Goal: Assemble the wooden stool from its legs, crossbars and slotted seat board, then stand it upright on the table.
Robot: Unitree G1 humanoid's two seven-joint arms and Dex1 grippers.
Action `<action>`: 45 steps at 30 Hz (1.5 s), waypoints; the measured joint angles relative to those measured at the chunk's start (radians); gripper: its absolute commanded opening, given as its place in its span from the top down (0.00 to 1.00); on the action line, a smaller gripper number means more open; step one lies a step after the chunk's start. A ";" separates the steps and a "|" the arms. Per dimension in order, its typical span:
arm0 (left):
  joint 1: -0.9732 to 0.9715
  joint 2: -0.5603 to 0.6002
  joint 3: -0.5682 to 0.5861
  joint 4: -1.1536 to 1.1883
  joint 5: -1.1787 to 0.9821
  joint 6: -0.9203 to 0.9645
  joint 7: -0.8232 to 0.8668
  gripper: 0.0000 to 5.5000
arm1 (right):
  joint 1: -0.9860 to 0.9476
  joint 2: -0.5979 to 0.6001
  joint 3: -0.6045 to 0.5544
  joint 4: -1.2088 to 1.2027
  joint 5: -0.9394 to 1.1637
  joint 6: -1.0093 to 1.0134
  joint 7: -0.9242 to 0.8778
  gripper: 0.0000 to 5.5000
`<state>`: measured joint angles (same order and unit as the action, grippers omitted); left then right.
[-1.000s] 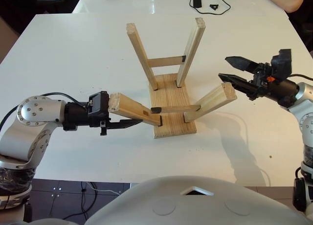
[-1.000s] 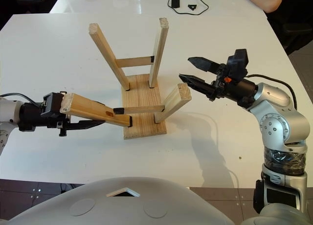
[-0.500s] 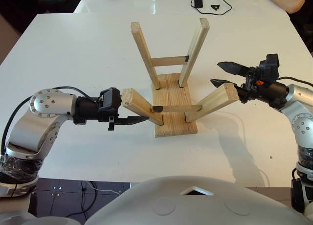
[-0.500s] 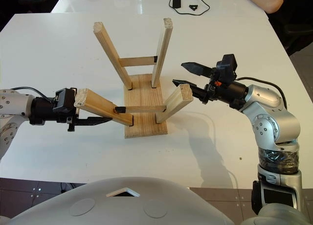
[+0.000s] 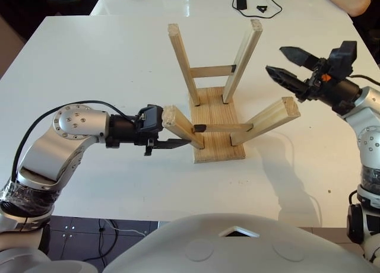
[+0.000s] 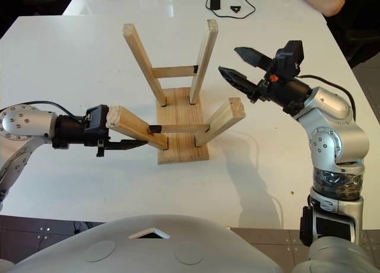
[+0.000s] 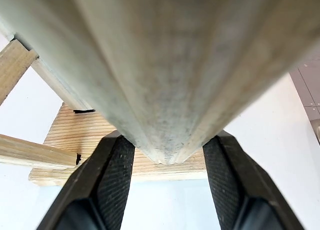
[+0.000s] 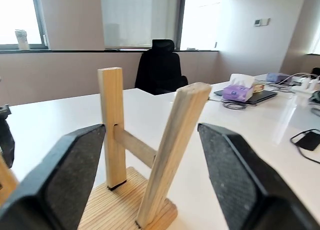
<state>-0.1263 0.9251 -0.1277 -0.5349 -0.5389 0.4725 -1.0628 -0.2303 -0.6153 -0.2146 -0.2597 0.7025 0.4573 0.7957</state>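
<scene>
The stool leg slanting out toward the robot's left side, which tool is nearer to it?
Left. The left tool is clamped around that leg near its free end; the right tool hangs open across the stool, above the opposite slanting leg.

Your right gripper (image 8: 151, 132), spread wide, faced the seat board (image 8: 116, 210).
You saw two legs (image 8: 112, 125) rising from that board, a crossbar (image 8: 135, 146) joining them above it, a black chair (image 8: 160, 65) well behind it.

Office: white desks (image 5: 89, 59), black swivel chair (image 8: 160, 62), laptop (image 8: 261, 95), tissue box (image 8: 239, 91)
</scene>
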 measured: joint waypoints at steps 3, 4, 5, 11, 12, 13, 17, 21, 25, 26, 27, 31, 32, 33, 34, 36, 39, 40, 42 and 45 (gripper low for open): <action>-0.043 -0.037 -0.027 0.002 0.006 0.059 0.058 0.63 | -0.100 0.039 -0.076 0.022 -0.005 -0.017 -0.159 0.38; -0.056 -0.040 -0.031 0.001 0.006 0.078 0.069 0.63 | -0.125 0.052 -0.096 0.019 0.000 -0.018 -0.201 0.38; -0.066 -0.046 -0.035 -0.001 0.005 0.095 0.081 0.63 | -0.141 0.066 -0.109 0.004 0.006 -0.017 -0.239 0.38; -0.140 -0.124 -0.092 -0.019 0.020 0.203 0.179 0.63 | -0.184 0.103 -0.055 -0.287 0.088 0.047 -0.383 0.38; -0.142 -0.130 -0.094 -0.022 0.019 0.212 0.188 0.63 | -0.183 0.105 -0.028 -0.334 0.097 0.062 -0.394 0.38; -0.140 -0.132 -0.094 -0.022 0.020 0.214 0.190 0.63 | -0.177 0.112 0.012 -0.392 0.106 0.078 -0.416 0.38; -0.132 -0.135 -0.091 -0.019 0.019 0.215 0.197 0.63 | -0.129 0.180 0.165 -0.483 0.102 0.126 -0.486 0.38; -0.127 -0.148 -0.088 -0.022 0.015 0.222 0.213 0.63 | -0.066 0.211 0.311 -0.478 -0.009 0.149 -0.535 0.38; -0.127 -0.148 -0.087 -0.028 0.012 0.235 0.220 0.63 | -0.010 0.195 0.426 -0.459 -0.136 0.152 -0.532 0.38; -0.127 -0.148 -0.087 -0.029 0.012 0.235 0.221 0.63 | 0.002 0.180 0.450 -0.447 -0.168 0.149 -0.529 0.38; -0.127 -0.148 -0.086 -0.030 0.012 0.236 0.222 0.63 | 0.020 0.167 0.472 -0.422 -0.209 0.148 -0.526 0.38; -0.126 -0.145 -0.083 -0.030 0.012 0.240 0.221 0.63 | 0.066 0.144 0.557 -0.295 -0.376 0.088 -0.527 0.38; -0.127 -0.144 -0.082 -0.029 0.012 0.243 0.220 0.63 | 0.069 0.145 0.575 -0.282 -0.408 0.063 -0.524 0.38; -0.127 -0.144 -0.082 -0.025 0.013 0.244 0.219 0.63 | 0.071 0.148 0.590 -0.273 -0.434 0.046 -0.521 0.38; -0.127 -0.143 -0.081 -0.024 0.013 0.244 0.217 0.63 | 0.071 0.151 0.597 -0.268 -0.447 0.037 -0.521 0.38; -0.129 -0.140 -0.081 -0.018 0.016 0.246 0.213 0.63 | 0.078 0.159 0.627 -0.255 -0.500 0.008 -0.516 0.38; -0.131 -0.138 -0.082 -0.015 0.020 0.255 0.210 0.63 | 0.079 0.165 0.658 -0.235 -0.567 -0.034 -0.516 0.38; -0.131 -0.138 -0.082 -0.014 0.020 0.255 0.209 0.63 | 0.078 0.164 0.668 -0.232 -0.594 -0.051 -0.516 0.38; -0.132 -0.139 -0.085 -0.010 0.022 0.256 0.209 0.63 | 0.074 0.158 0.690 -0.226 -0.651 -0.080 -0.516 0.38; -0.135 -0.139 -0.095 -0.003 0.029 0.255 0.210 0.63 | 0.080 0.164 0.688 -0.212 -0.656 -0.106 -0.501 0.38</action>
<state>-0.2614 0.7860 -0.2222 -0.5384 -0.5101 0.7274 -0.8529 -0.1502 -0.4511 0.4732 -0.4716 0.0464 0.3518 0.2945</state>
